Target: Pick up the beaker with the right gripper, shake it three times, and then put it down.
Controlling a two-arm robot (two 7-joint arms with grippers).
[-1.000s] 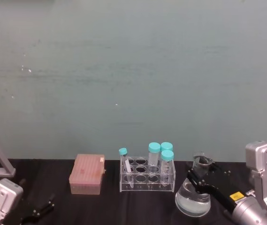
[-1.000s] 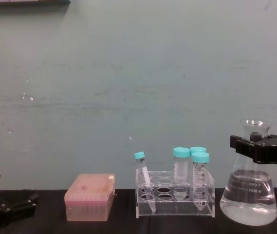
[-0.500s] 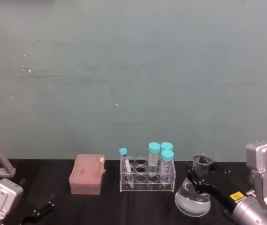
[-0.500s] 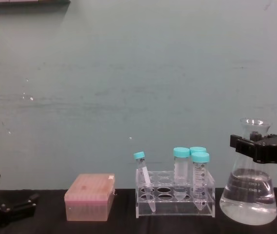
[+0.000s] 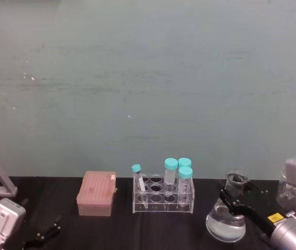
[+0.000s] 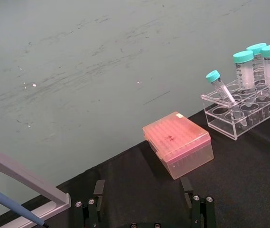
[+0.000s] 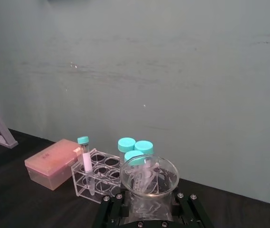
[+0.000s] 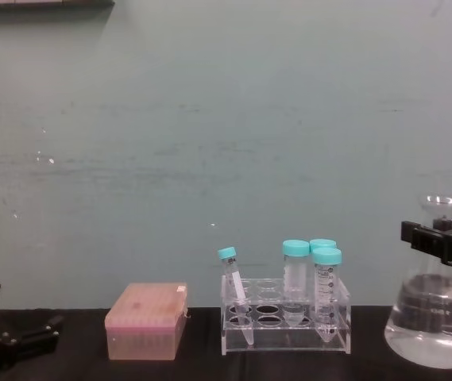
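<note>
Got my right pincer point(image 8: 442, 240) clamped on the beaker's point(image 8: 432, 333) neck under the flared rim so it can't slip while shaking, 4 o'clock off the tube rack point(image 8: 285, 317), maybe just clear of the worktop point(image 8: 83, 371), left pincer point(image 6: 144, 213) parked open at 8 o'clock.

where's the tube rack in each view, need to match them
Head view: tube rack at bottom centre.
Chest view: rack bottom centre, between pink tip box and conical flask.
Left wrist view: rack just beyond the box.
Right wrist view: rack between box and flask.
Shared landmark: the pink tip box beside it.
</note>
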